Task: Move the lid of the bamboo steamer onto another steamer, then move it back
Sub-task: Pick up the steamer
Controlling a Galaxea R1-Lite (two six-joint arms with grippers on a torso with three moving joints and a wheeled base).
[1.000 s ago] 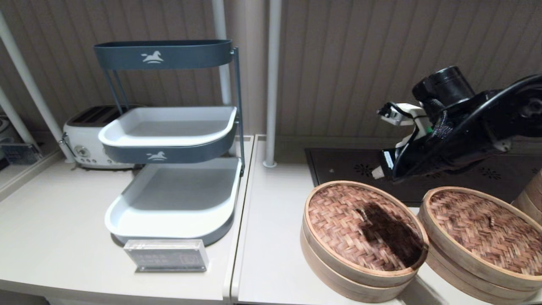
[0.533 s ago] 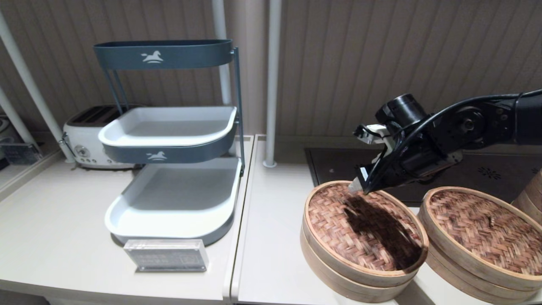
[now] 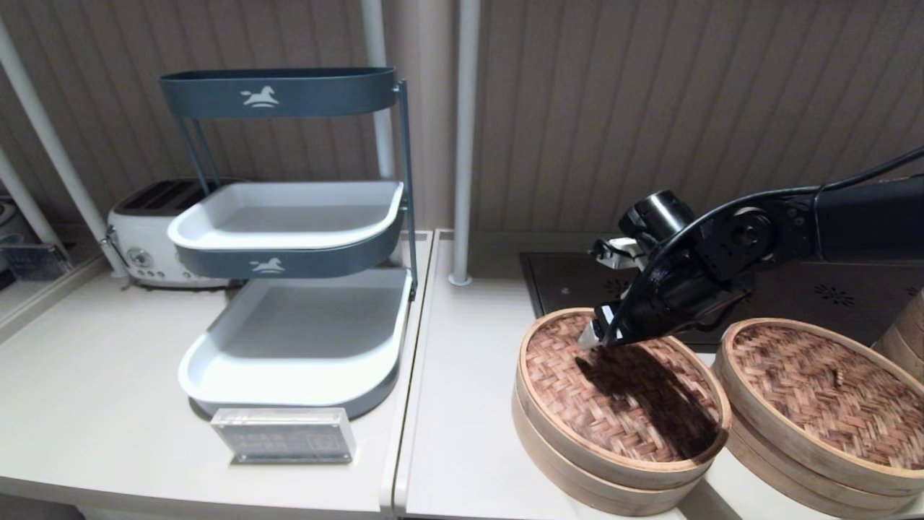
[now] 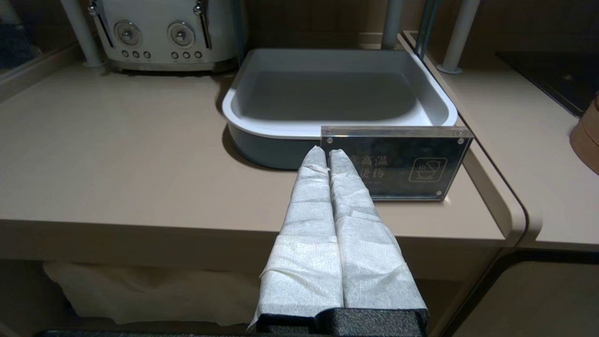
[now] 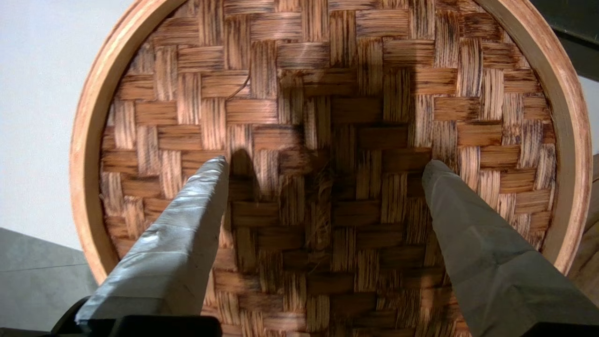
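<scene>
The bamboo steamer lid [image 3: 577, 390], with a reddish-pink herringbone top, lies on its steamer at the front of the right table. My right gripper [image 3: 588, 338] hangs open just above it, pointing down. In the right wrist view the lid [image 5: 327, 61] fills the frame, and the right gripper [image 5: 326, 164] has one finger on each side of the small dark knot [image 5: 320, 206], not touching it. Another steamer [image 3: 823, 404], its lid browner and yellow-mottled, stands right beside it. My left gripper [image 4: 326, 152] is shut and empty, parked low before the left table's front edge.
A three-tier grey rack [image 3: 296, 217] and a white toaster [image 3: 148, 238] stand on the left table, with an acrylic sign [image 3: 283, 435] in front. A dark tray [image 3: 577, 285] lies behind the steamers. A third steamer [image 3: 911, 325] shows at the far right edge.
My right arm has swung down and to the left, from above the dark tray to just over the reddish lid's centre. Both lids and the left arm have stayed still.
</scene>
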